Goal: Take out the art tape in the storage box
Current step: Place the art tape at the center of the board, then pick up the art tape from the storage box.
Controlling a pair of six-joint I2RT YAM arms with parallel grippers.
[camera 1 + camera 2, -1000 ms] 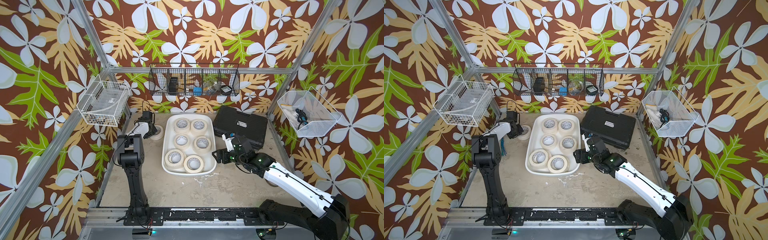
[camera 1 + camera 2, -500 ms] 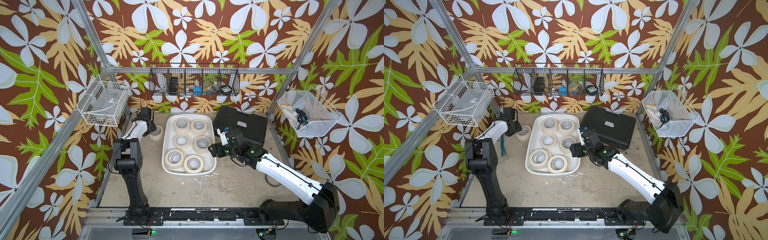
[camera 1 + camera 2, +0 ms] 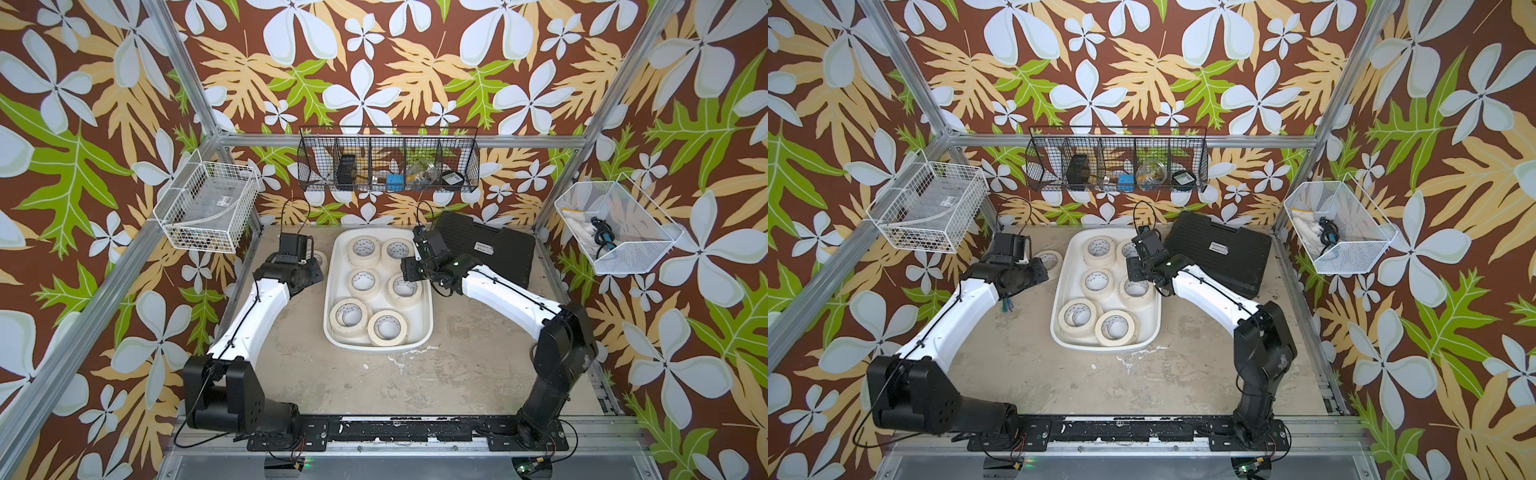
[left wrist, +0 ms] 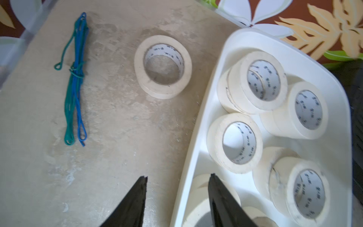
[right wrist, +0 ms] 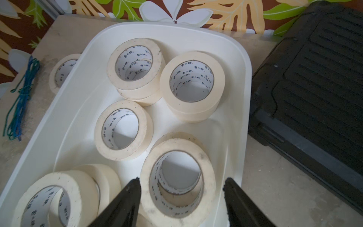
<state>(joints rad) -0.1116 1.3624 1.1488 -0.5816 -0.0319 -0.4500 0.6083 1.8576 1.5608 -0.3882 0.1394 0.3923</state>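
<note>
Right wrist: case beside storage box

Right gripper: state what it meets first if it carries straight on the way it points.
The right gripper would likely meet the top art tape roll of the nearest stack in the storage box; its open jaws straddle that roll. Depth is unclear.

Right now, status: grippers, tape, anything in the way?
Left gripper open, empty. Right gripper open, straddling a stacked roll in the box. One roll out on the table. Nothing blocking.
</note>
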